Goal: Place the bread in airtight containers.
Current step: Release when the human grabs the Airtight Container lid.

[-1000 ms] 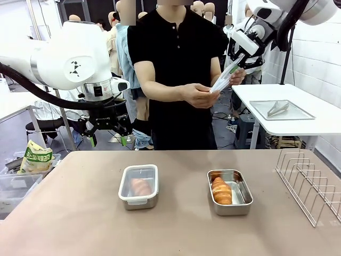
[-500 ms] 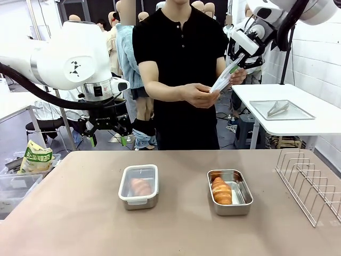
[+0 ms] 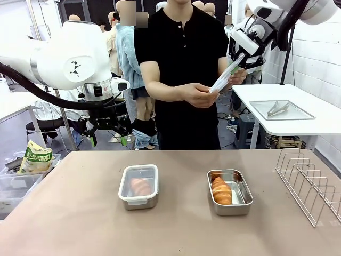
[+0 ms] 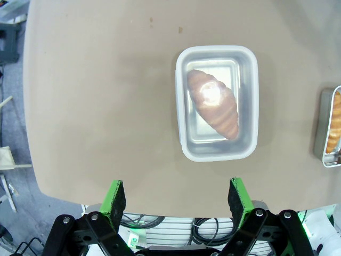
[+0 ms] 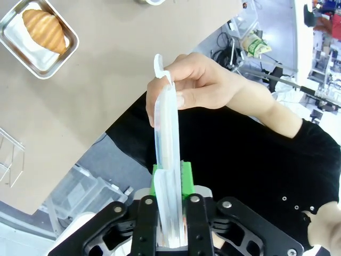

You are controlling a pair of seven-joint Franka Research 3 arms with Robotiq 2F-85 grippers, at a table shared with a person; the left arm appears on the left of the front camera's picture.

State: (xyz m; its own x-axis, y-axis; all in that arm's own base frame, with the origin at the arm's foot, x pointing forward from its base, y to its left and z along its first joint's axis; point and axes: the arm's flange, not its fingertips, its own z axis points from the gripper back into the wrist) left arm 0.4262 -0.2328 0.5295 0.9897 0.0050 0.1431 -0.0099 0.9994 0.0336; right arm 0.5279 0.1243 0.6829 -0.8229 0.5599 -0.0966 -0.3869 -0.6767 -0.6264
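Observation:
Two steel airtight containers sit on the tan table. The left one [image 3: 138, 186] wears its clear lid, and a croissant [image 4: 213, 104] shows through it. The right one [image 3: 229, 192] is uncovered and holds the other croissant [image 3: 221, 190]. My left gripper [image 3: 108, 140] hangs open above the table's far left edge, and the lidded container [image 4: 184, 106] lies ahead of its fingers [image 4: 176, 194]. High at the back right, my right gripper [image 3: 234, 66] is shut on a clear lid [image 5: 166, 133]. The person's hand [image 5: 208, 88] grasps the lid's other end.
A wire rack [image 3: 309, 184] stands at the table's right edge. Behind it, a white side table carries a flat steel tray with tongs [image 3: 281, 109]. A yellow-green bag [image 3: 36, 157] and plastic bins [image 3: 13, 186] lie off the table's left side.
The person has shifted slightly. Both arms, the lid and the containers stand as before.

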